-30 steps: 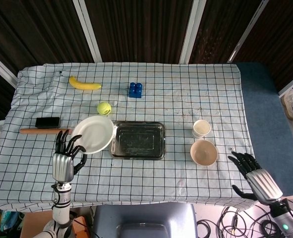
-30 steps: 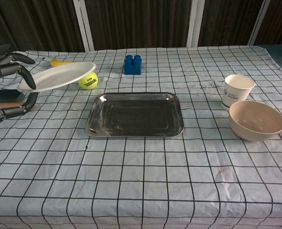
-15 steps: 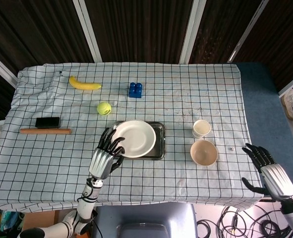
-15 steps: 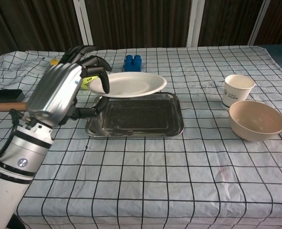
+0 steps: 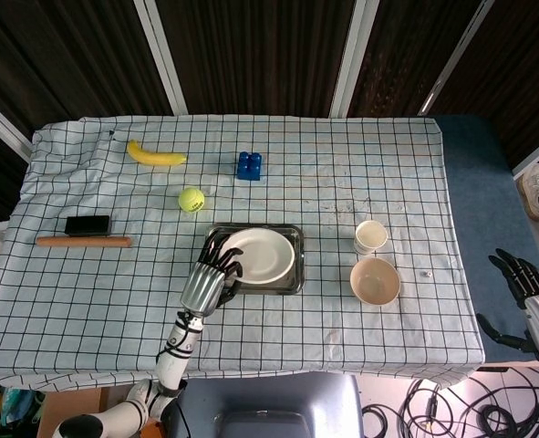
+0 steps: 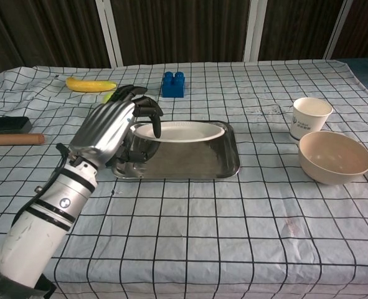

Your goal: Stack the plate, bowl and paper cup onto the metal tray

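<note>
Left hand (image 6: 118, 128) holds the plate (image 6: 180, 131) by its left rim, fingers (image 6: 147, 112) curled over the top edge, thumb side underneath as far as the chest view shows. Plate sits over the tray (image 6: 224, 163) at frame centre, slightly tilted; cannot tell whether its far edge already touches the tray floor

Right hand (image 5: 533, 297) at the lower right edge of the head view, off the table, fingers spread, holding nothing. Not seen in the chest view

Bowl (image 6: 334, 156) and cup (image 6: 311, 118) stand right of centre, just beside each other, cup behind bowl, both well apart from the tray

Handling, judged:
- plate: thin, light, stiff; rim grip is the only sensible hold, it will pivot if pinched loosely
- bowl: looks like light plastic or ceramic, smooth wall; take by the rim or cup it from the side; should nest on the plate
- cup: paper, very light, crushes easily; light side grip near the top rim, goes last

Hard to make out:
- underside contact between plate and tray hidden by the hand and the plate itself
- near-left tray corner covered by the hand in both views
- right hand partly cut by the frame edge

Banana (image 5: 155, 154), ball (image 5: 191, 199), blue block (image 5: 249, 165) lie in the upper left, clear of the work
</note>
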{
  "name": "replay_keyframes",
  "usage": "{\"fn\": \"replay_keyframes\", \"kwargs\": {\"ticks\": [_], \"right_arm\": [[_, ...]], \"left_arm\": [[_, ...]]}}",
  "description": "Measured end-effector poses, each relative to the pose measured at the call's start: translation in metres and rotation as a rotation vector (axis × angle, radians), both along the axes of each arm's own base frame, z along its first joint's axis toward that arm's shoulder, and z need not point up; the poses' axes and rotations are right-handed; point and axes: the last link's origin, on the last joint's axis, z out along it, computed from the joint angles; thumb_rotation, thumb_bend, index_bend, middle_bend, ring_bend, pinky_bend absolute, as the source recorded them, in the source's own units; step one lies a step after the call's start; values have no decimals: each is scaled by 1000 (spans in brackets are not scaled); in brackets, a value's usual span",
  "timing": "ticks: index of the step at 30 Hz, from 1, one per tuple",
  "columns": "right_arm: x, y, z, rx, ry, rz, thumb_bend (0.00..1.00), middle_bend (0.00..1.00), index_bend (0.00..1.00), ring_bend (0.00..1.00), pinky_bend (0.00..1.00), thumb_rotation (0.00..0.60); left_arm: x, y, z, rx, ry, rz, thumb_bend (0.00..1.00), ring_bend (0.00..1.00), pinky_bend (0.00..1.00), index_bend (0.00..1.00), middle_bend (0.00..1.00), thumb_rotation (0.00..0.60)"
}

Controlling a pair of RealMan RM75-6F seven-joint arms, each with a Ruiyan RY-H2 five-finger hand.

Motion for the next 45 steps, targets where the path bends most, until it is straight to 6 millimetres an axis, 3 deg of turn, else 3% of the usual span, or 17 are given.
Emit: {"fn": "replay_keyframes", "kwargs": {"ticks": [3, 8, 20, 25, 38, 45], "right_arm": [[0, -1, -1, 3, 7, -2, 283, 0, 0, 0, 0, 600], [1, -1, -4, 8, 15, 0, 283, 0, 0, 0, 0, 600], [3, 0, -8, 26, 30, 5, 283, 0, 0, 0, 0, 600], [4, 1, -11, 37, 38, 9, 283, 0, 0, 0, 0, 600], [7, 3, -17, 62, 51, 19, 283, 0, 0, 0, 0, 600], [9, 4, -19, 67, 49, 25, 283, 0, 0, 0, 0, 600]], "left_arm": [[-3, 2, -6, -24, 41, 21, 418, 87, 0, 640, 304, 600], [-9, 5, -13, -49, 97, 58, 400, 70, 0, 389, 265, 600], [-23, 8, -14, -37, 169, 117, 380, 0, 0, 17, 118, 600], [-33, 10, -8, 10, 257, 144, 382, 0, 0, 0, 57, 600], [-59, 20, 36, 176, 480, 220, 384, 0, 0, 0, 10, 600], [-58, 17, 46, 215, 544, 210, 379, 0, 0, 0, 6, 600]]}}
